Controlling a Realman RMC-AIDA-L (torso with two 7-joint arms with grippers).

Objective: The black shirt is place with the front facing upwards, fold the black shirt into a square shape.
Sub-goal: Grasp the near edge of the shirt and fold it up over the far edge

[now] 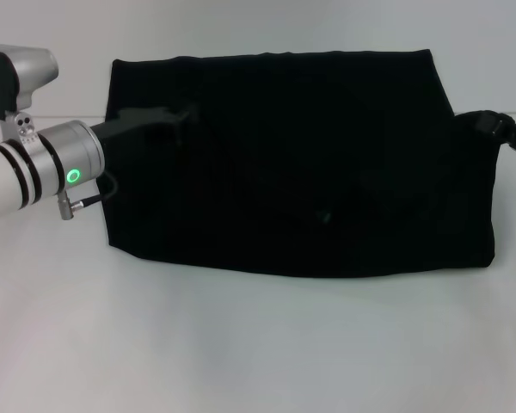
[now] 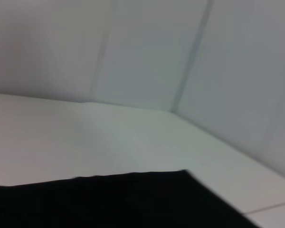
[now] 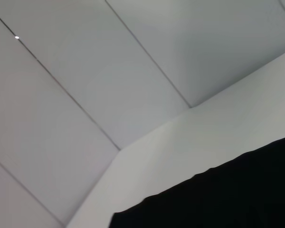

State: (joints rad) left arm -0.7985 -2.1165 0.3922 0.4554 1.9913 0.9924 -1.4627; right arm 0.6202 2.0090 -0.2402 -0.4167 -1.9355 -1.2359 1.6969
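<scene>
Shirt: the black shirt [image 1: 301,163] lies on the white table [image 1: 241,344], a wide folded slab, no lettering showing.
Left gripper [image 1: 182,114]: over the shirt's left edge; finger state cannot be told.
Right gripper [image 1: 507,131]: at the shirt's right edge, mostly out of view.

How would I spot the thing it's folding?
Look at the white table; the black shirt lies across its middle, folded into a wide rectangle. The left gripper reaches over its left edge, the right gripper sits at its right; only the shirt is soft and flat.
</scene>
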